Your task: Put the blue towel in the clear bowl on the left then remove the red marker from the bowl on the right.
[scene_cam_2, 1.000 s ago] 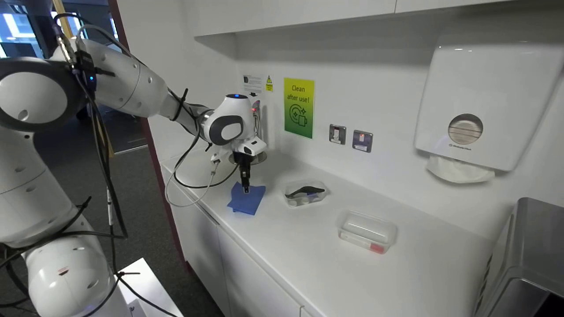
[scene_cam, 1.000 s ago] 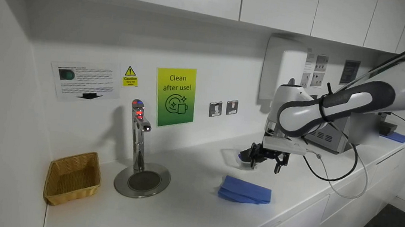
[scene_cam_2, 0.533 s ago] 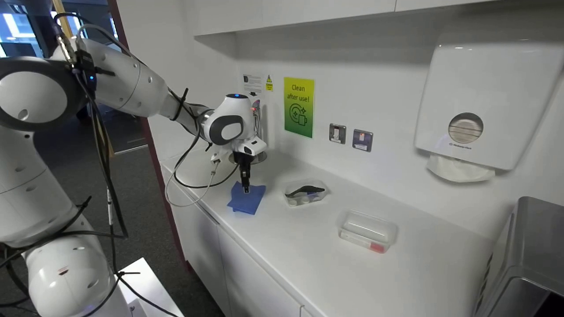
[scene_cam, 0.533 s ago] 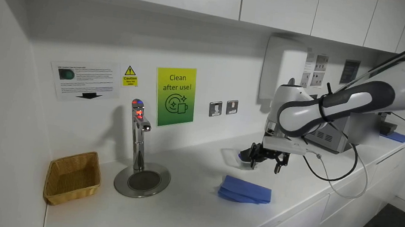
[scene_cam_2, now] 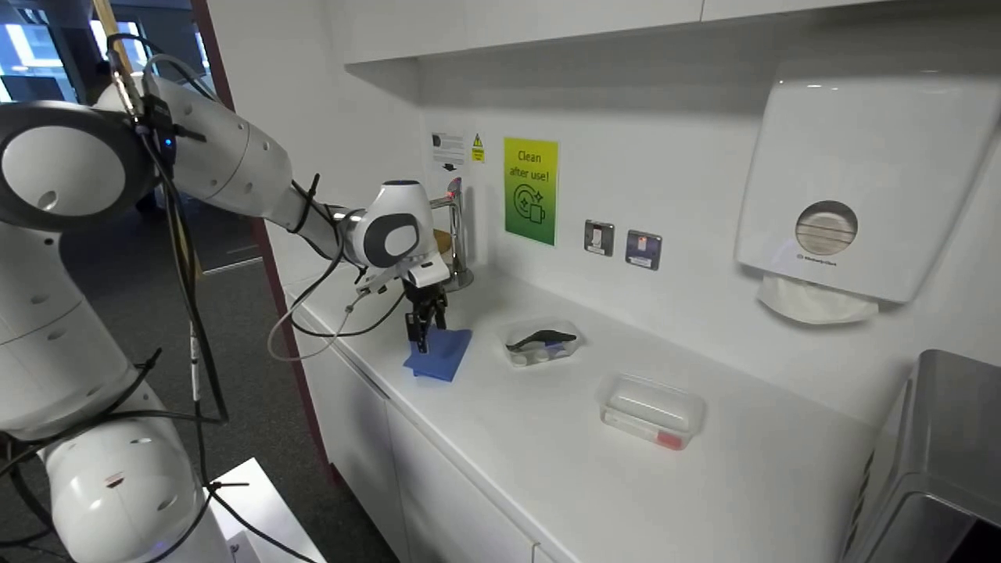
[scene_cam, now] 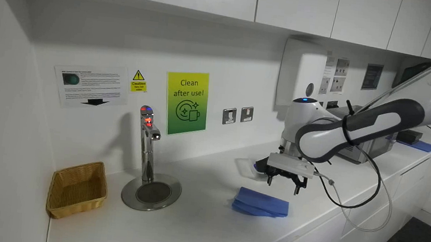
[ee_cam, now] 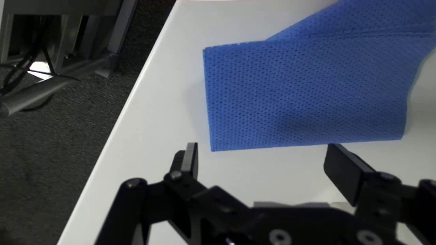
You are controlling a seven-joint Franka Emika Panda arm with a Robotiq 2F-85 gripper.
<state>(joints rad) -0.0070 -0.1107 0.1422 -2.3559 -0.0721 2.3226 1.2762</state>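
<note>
The folded blue towel (scene_cam: pixel 261 203) lies on the white counter; it also shows in an exterior view (scene_cam_2: pixel 444 358) and fills much of the wrist view (ee_cam: pixel 306 92). My gripper (ee_cam: pixel 263 149) is open and empty. Its fingers are above the counter beside the towel's long edge; it also shows in both exterior views (scene_cam: pixel 283 188) (scene_cam_2: pixel 427 340). A clear bowl (scene_cam_2: pixel 518 358) holding a black item and whitish things stands beside the towel. Another clear bowl (scene_cam_2: pixel 626 426) stands farther right; a red thing (scene_cam_2: pixel 669 440), seemingly the red marker, shows through its corner.
A wicker basket (scene_cam: pixel 77 194) and a tap (scene_cam: pixel 147 150) with a round drain plate (scene_cam: pixel 173 200) stand at the counter's far end. A grey appliance (scene_cam_2: pixel 938 438) and a wall-mounted paper dispenser (scene_cam_2: pixel 868 180) are at the right. The counter's front edge runs close to the towel.
My gripper has turned, so both fingers now show in both exterior views. The towel and bowls have not moved.
</note>
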